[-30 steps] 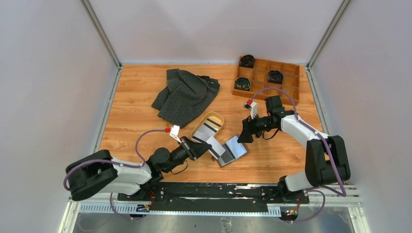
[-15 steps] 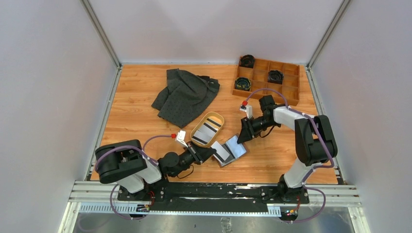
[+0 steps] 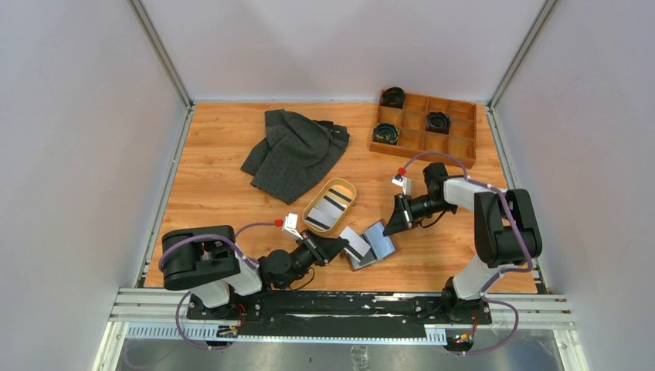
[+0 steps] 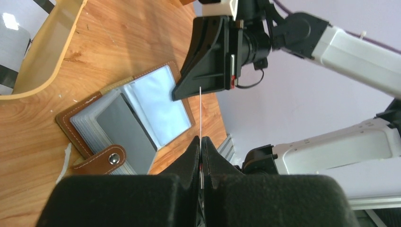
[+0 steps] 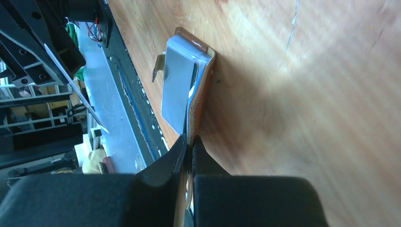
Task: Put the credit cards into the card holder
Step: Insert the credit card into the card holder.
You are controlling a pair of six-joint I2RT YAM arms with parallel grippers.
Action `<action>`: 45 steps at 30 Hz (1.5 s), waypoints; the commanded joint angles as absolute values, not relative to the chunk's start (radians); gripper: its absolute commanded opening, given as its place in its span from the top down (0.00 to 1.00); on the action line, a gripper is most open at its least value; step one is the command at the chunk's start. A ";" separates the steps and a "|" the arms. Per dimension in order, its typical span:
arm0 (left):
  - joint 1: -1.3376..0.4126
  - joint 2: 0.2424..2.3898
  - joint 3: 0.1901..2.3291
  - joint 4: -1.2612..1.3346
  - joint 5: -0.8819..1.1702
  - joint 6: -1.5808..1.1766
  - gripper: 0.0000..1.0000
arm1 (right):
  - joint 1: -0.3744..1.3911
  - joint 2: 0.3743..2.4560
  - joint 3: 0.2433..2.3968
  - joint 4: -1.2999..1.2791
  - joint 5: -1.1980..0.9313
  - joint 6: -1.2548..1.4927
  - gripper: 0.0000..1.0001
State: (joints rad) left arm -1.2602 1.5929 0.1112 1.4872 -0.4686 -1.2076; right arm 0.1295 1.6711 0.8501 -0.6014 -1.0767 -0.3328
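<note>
Left tool [image 3: 334,246]: jaws pressed together on one credit card [image 3: 355,241], reaching in from the 8 o'clock side of the card holder [image 3: 375,247]
Held card: striped pale and grey in the top view; from the left wrist it shows edge-on as a thin line out of the fingertips, with its free end over the open sleeves and, as far as I can tell, not yet inside one
Oval tray [image 3: 354,191]: near the middle of the table [image 3: 216,201], at the holder's 11 o'clock, with more cards [image 3: 330,202] lying in it
Card holder: at the table's 6 o'clock, near the front edge; lies open with clear sleeves up and the snap tab toward the left arm
Right tool [image 5: 189,139]: closed on the brown leather cover, coming in from the holder's 2 o'clock and lifting that flap off the wood
Step in hand: probably feeding this card into a sleeve while the other arm pins the holder open
Next move calls for: lining the card's leading edge up with a sleeve mouth and sliding it in flat; the right grip must hold firm so the holder does not skid, and the left jaws part only once the card is seated
</note>
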 commanded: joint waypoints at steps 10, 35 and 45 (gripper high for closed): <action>-1.315 1.608 0.118 1.513 -0.632 -1.182 1.00 | 0.106 1.629 0.602 -0.249 -1.221 -0.036 1.00; -1.316 1.660 0.124 1.520 -0.630 -1.159 1.00 | 0.105 1.662 0.704 -0.385 -1.246 -0.177 0.51; -1.316 1.679 0.125 1.520 -0.654 -1.148 1.00 | 0.104 1.672 0.713 -0.403 -1.234 -0.193 0.45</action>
